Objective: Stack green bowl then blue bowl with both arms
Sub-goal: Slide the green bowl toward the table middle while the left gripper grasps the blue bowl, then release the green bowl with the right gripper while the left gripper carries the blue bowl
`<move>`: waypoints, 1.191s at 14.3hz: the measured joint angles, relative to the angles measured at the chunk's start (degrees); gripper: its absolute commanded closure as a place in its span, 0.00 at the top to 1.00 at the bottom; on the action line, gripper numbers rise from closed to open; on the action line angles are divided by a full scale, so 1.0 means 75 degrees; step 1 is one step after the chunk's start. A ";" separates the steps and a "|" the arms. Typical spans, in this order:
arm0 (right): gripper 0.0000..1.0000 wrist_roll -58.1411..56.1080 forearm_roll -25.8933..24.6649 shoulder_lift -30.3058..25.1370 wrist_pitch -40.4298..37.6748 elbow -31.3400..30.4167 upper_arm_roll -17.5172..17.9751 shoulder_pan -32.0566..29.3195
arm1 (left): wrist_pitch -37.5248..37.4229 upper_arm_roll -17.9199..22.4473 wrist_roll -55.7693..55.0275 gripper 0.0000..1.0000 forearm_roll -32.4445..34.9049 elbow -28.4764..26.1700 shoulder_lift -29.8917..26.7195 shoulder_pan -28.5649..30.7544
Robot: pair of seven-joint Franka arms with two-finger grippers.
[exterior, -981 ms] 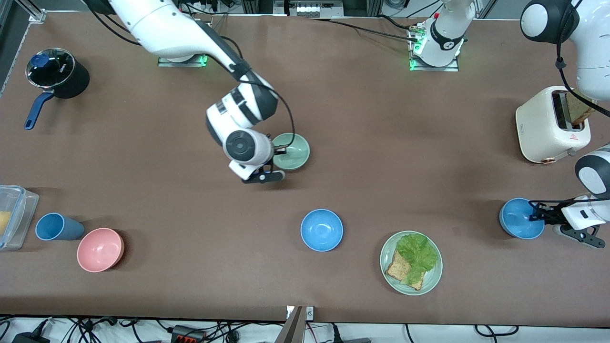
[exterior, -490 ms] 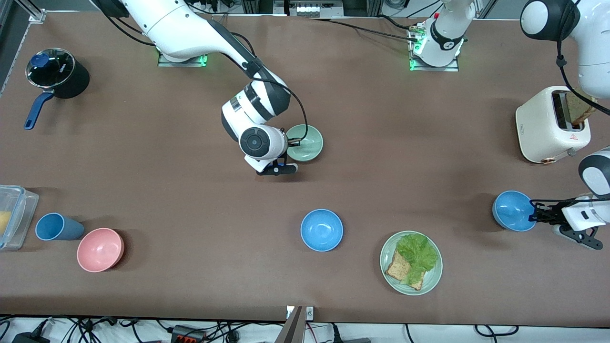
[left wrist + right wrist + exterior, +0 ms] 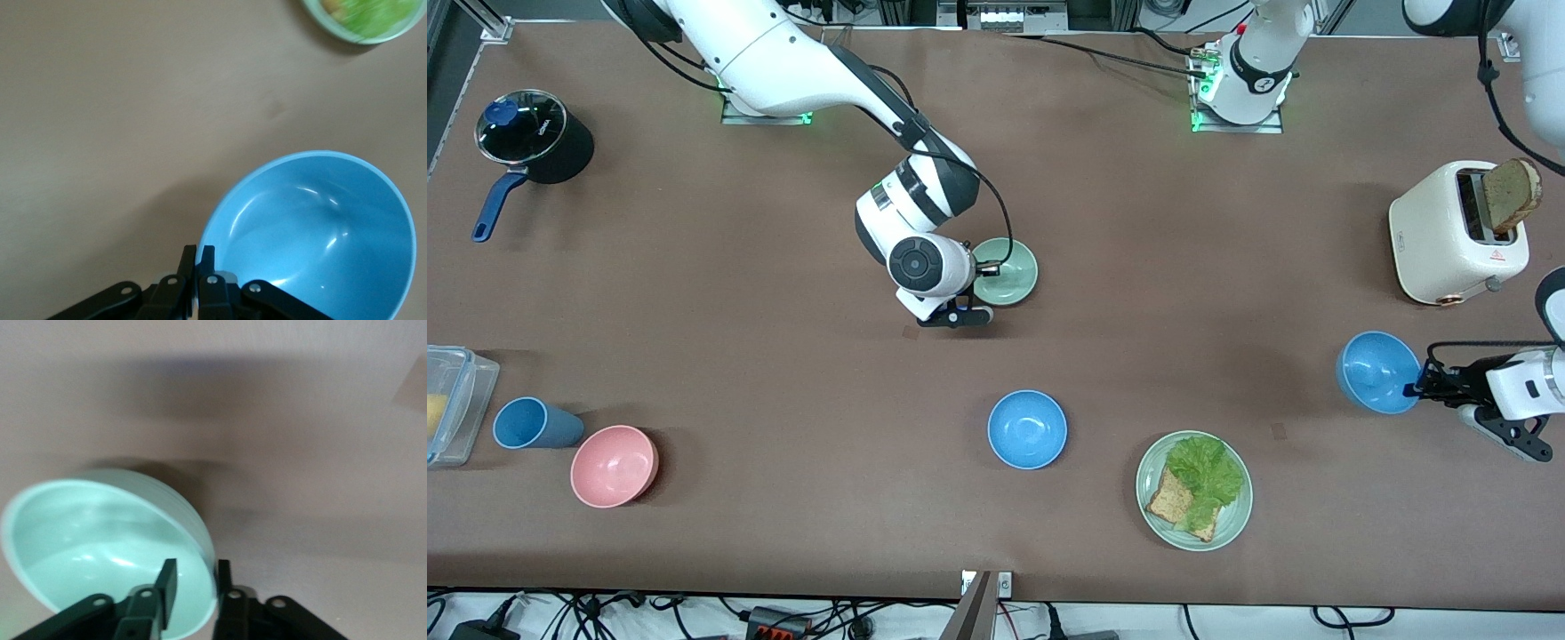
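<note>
My right gripper (image 3: 985,268) is opening on the rim of the green bowl (image 3: 1009,272) and lets it go just above the middle of the table; in the right wrist view the bowl (image 3: 100,540) sits between my fingers (image 3: 167,581). My left gripper (image 3: 1416,388) is shut on the rim of a blue bowl (image 3: 1376,372), tilted and lifted over the table at the left arm's end; it fills the lower right of the left wrist view (image 3: 313,233). A second blue bowl (image 3: 1027,428) rests on the table nearer the front camera.
A green plate with lettuce and toast (image 3: 1193,489) lies beside the resting blue bowl. A toaster with bread (image 3: 1458,229) stands at the left arm's end. A pink bowl (image 3: 614,465), blue cup (image 3: 534,423), clear box (image 3: 449,400) and black pot (image 3: 534,138) are at the right arm's end.
My right gripper carried the green bowl toward the left arm's end and a little toward the robots. My left gripper moved the blue bowl toward the table's middle and raised it.
</note>
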 measured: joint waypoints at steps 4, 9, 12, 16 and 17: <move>1.00 0.0072 -0.0185 -0.0785 -0.1457 0.1111 -0.0264 -0.0477 | -0.0309 -0.0888 -0.1749 0.00 -0.0001 -0.0631 -0.0822 -0.0058; 1.00 0.0008 -0.0784 -0.1787 -0.2181 0.1509 -0.0568 -0.1562 | -0.0346 -0.1906 -0.4466 0.00 -0.0001 -0.1605 -0.1789 -0.0311; 1.00 -0.0412 -0.1356 -0.2110 -0.2258 0.1524 -0.0584 -0.2218 | -0.0366 -0.2043 -0.6705 0.00 -0.0001 -0.1914 -0.2193 -0.1253; 1.00 -0.1134 -0.1409 -0.2518 -0.2563 0.1530 -0.0628 -0.3171 | -0.0233 -0.2209 -0.9712 0.00 -0.0001 -0.2092 -0.2333 -0.2502; 1.00 -0.1200 -0.1411 -0.2585 -0.2637 0.1530 -0.0633 -0.3385 | -0.0075 -0.2225 -1.0225 0.00 -0.0001 -0.2209 -0.2331 -0.2667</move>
